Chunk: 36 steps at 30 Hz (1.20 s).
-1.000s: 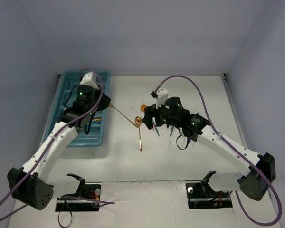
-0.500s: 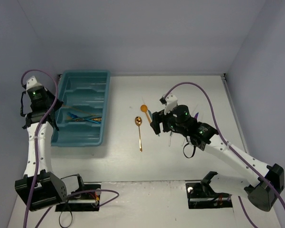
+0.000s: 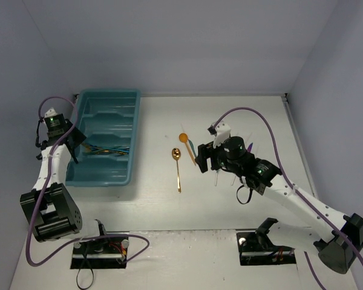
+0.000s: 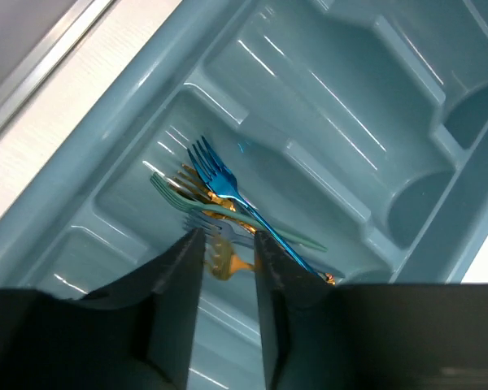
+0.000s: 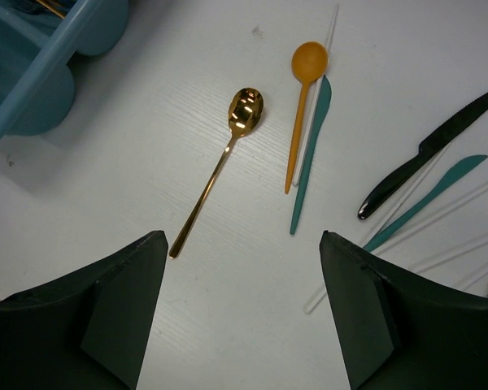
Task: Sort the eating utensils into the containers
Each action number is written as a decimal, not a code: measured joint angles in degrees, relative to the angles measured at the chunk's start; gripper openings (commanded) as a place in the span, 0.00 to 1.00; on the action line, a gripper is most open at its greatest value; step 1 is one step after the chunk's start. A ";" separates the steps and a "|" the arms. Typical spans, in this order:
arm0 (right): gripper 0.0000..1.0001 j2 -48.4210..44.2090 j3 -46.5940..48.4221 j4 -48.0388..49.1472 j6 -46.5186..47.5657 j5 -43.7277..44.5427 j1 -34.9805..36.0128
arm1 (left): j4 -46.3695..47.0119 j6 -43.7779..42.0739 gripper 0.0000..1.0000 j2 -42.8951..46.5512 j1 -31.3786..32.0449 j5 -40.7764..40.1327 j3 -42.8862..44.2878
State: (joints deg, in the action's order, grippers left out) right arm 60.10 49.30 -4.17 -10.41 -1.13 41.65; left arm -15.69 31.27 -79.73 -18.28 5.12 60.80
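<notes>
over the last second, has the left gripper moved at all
Yes. In the top view the left gripper was over the middle of the teal tray; it has swung left and now sits at the tray's left edge.

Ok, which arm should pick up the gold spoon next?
Right. The right tool hangs open close to the gold spoon, which lies loose on the table. The left tool sits over the teal tray, well off to the side.

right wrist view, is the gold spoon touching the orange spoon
No, the gold spoon lies apart from the orange spoon, with bare table showing between them along their whole length.
</notes>
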 measured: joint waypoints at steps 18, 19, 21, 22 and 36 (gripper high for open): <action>0.73 -2.97 -3.82 -1.49 -4.51 10.14 -2.81 | -7.26 -0.37 0.66 11.21 24.62 -5.54 2.76; 0.73 -3.70 -4.12 -1.56 -4.80 10.62 -3.29 | -7.90 -0.02 0.66 11.50 26.87 -6.41 3.01; 0.73 -5.34 -4.96 -1.71 -5.34 11.56 -4.22 | -8.81 1.05 0.66 11.48 32.29 -8.27 3.55; 0.73 -6.10 -5.33 -1.80 -5.66 12.03 -4.76 | -9.06 1.83 0.66 11.33 35.42 -9.85 3.78; 0.76 -14.62 -7.59 -5.95 -8.99 19.55 -7.89 | -12.09 11.17 0.62 -15.75 62.86 -19.18 11.17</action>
State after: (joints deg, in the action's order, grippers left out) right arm 45.48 41.71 -10.13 -19.41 18.42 33.75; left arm -27.77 42.44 -95.48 44.58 -14.06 71.97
